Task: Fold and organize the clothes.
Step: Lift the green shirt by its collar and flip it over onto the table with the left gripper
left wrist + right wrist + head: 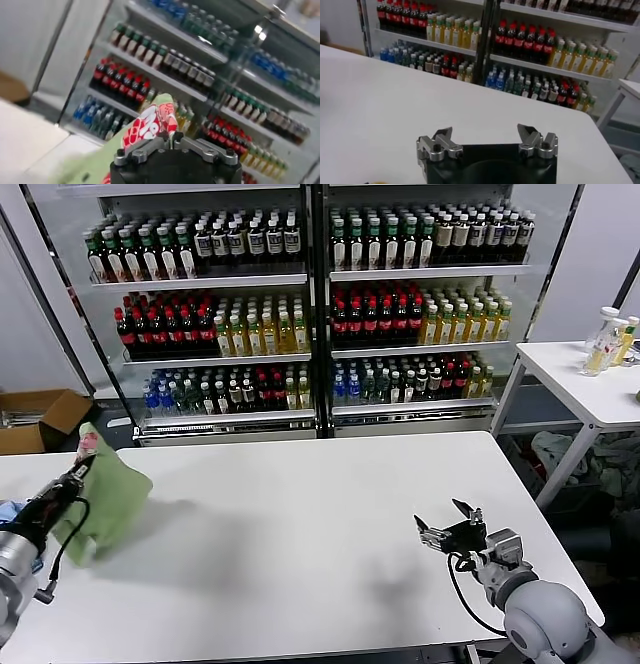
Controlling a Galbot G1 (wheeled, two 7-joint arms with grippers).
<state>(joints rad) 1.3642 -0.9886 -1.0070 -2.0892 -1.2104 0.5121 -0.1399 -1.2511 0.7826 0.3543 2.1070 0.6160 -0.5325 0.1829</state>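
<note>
The clothes, a light green polo shirt (108,496) with a red-and-white print, hang bunched above the white table (300,524) at its left side. My left gripper (84,461) is shut on the shirt's upper edge and holds it in the air. In the left wrist view the print (150,125) rises just past the closed gripper (169,138). My right gripper (447,524) hovers low over the table's right front, open and holding nothing. The right wrist view shows its spread fingers (443,138) over bare tabletop (395,95).
A light blue cloth (10,510) peeks out at the far left behind my left arm. Drink-filled shelves (310,314) stand behind the table. A cardboard box (40,419) sits at back left, and a second white table (590,379) with bottles at right.
</note>
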